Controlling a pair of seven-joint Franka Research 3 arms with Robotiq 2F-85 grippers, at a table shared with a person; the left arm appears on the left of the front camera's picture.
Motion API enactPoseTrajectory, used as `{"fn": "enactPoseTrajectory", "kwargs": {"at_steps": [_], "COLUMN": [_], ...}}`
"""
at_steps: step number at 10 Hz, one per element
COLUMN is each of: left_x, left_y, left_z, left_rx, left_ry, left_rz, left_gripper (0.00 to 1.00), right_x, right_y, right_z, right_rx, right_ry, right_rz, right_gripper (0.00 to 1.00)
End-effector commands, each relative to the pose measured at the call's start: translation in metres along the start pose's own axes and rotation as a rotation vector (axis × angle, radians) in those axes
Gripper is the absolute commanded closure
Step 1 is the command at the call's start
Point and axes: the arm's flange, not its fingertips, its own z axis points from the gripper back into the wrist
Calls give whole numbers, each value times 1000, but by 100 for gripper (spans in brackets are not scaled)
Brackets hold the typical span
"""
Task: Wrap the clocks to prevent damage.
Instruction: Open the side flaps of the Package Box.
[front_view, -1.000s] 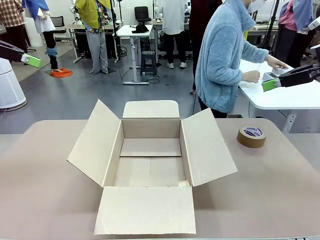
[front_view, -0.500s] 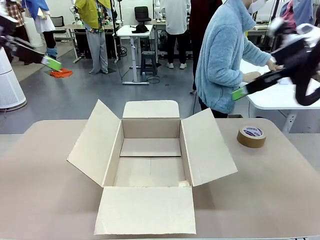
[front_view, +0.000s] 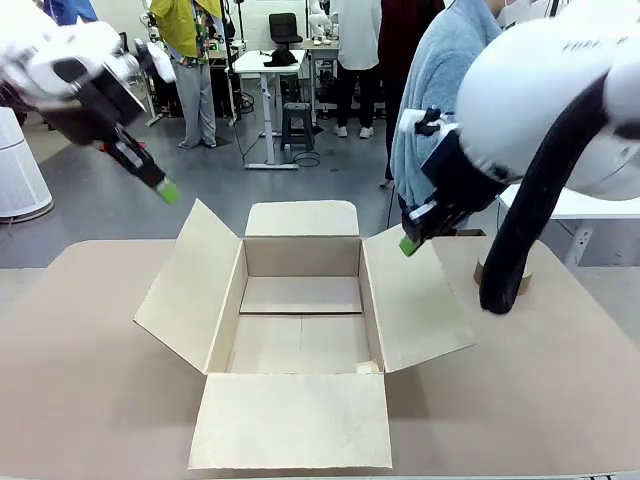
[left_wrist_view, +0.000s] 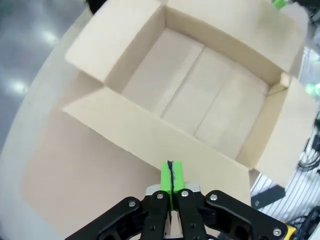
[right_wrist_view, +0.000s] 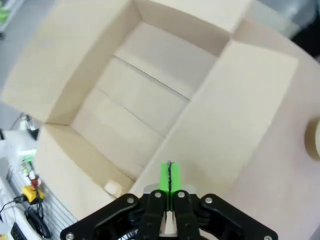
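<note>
Our left gripper (front_view: 168, 190) and right gripper (front_view: 408, 244), both pinched closed and empty, hover beside the open box (front_view: 300, 257) — clocks, we judge, are fragile, best cradled by the sides.

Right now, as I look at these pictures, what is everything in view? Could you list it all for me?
cardboard box: one, tan, middle of the table, all four flaps open
tape roll: one, brown, on the table to the box's right
table: one, pale brown, under the box and the tape roll
person: one, in a light blue fleece, standing beyond the table's far edge
left gripper: one, black with green pads, shut, in the air by the box's left flap
right gripper: one, black with green pads, shut, in the air by the box's right flap
</note>
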Motion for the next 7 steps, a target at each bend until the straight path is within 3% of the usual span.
{"fn": "enactPoseTrajectory", "kwargs": {"at_steps": [1,3,4,5,7], "left_x": [3,2,-1,0,0], "left_y": [-9,-13,-4,-17,-17], "left_z": [-20,-27,-16,-36,-36], "left_rx": [14,23,-54,32,32], "left_ry": [126,153,104,149,149], "left_rz": [14,14,-4,5,5], "left_gripper": [100,100,100,100,100], "right_x": [7,3,0,0,0], "right_y": [-1,0,-3,-3,-3], "right_z": [-13,-13,-20,-20,-20], "right_rx": [-56,-1,-77,-77,-77], "right_ry": [73,89,73,73,73], "right_rz": [-79,-4,-61,-61,-61], "right_gripper": [99,99,99,99,99]}}
